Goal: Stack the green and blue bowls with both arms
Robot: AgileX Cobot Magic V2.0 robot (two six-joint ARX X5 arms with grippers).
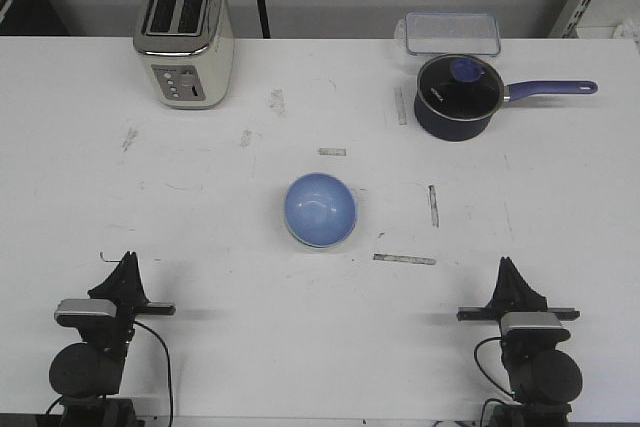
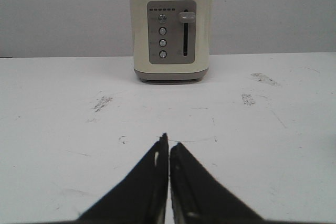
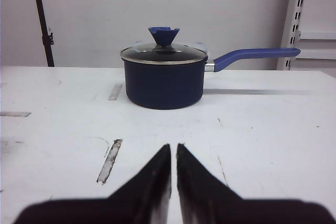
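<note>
You see the blue bowl (image 1: pixel 320 209) nested in the green bowl (image 1: pixel 297 238) at frame centre, midway between your clenched, empty left hand (image 1: pixel 127 260) and right hand (image 1: pixel 506 265).

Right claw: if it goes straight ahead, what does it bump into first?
Probably the saucepan. The right claw, shut and empty, points right at it across bare table, with nothing seen between.

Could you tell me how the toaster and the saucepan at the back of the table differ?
The toaster is cream with silver trim and boxy; the saucepan is dark navy and round. The toaster's slots lie open on top, while the saucepan carries a glass lid and a long handle. Both stand upright, untouched.
</note>
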